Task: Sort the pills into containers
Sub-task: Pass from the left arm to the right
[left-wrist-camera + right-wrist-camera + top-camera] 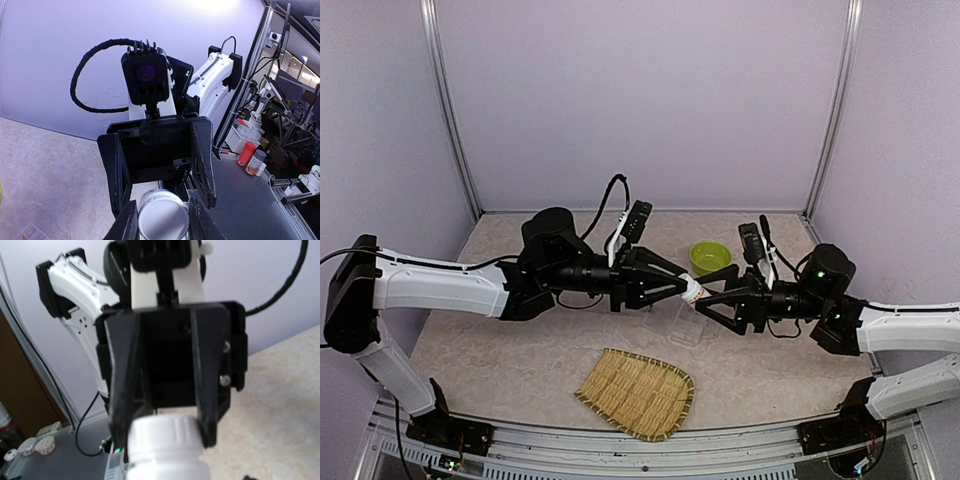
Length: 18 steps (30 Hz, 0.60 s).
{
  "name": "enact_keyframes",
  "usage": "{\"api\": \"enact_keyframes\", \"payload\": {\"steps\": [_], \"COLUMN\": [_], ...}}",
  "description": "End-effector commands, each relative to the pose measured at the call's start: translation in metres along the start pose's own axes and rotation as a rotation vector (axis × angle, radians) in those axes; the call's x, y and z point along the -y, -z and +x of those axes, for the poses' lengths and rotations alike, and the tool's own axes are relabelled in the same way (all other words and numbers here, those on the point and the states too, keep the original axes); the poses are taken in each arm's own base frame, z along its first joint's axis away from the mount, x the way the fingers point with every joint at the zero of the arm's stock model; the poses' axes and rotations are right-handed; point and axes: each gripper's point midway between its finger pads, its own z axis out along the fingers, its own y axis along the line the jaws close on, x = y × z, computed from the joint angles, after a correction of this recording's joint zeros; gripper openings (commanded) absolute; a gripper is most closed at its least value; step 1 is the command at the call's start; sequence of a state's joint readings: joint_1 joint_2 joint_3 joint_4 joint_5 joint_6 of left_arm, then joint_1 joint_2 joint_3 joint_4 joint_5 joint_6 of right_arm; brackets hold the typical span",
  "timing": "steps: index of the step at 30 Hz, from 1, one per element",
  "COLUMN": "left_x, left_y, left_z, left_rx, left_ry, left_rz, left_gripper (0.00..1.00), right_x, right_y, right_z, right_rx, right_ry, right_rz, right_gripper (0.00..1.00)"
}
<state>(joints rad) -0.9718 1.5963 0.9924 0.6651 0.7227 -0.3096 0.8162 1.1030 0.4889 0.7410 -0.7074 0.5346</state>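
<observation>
A white pill bottle [692, 291] hangs above the table between my two grippers. My left gripper [678, 284] is shut on it. In the left wrist view the bottle's round flat end [162, 220] sits between my own fingers [126, 224]. The right wrist view shows its ribbed cap [165, 432] flanked by the left gripper's fingers [119, 415]. My right gripper [706, 300] stands open, its fingers [202, 165] on either side of the bottle with gaps. The clear containers [688, 328] lie on the table just below. No pills show.
A lime-green bowl [710, 257] stands behind the grippers. A woven bamboo tray [637, 392] lies near the front edge. Side walls and metal posts [832, 110] close the table in. A corner of the clear box [31, 233] shows in the left wrist view.
</observation>
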Motion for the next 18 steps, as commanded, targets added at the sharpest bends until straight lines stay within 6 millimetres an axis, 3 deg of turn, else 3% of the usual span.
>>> {"api": "enact_keyframes", "payload": {"steps": [1, 11, 18], "left_x": [0.0033, 0.0021, 0.0008], "left_y": [-0.0020, -0.0029, -0.0047], "left_z": [-0.0054, -0.0064, -0.0051], "left_rx": [0.027, 0.037, 0.034], "left_ry": [-0.034, -0.037, -0.033], "left_rz": [-0.002, -0.016, -0.023], "left_gripper": [0.13, 0.13, 0.13], "right_x": [-0.0070, -0.0046, -0.0013], "right_y": [-0.0008, -0.0010, -0.0006], "right_z": [-0.0047, 0.0003, 0.0003], "right_rx": [0.038, 0.033, 0.034], "right_ry": [-0.006, -0.021, -0.017], "right_rz": [-0.039, -0.038, -0.017], "right_gripper": [0.67, 0.56, 0.41]}}
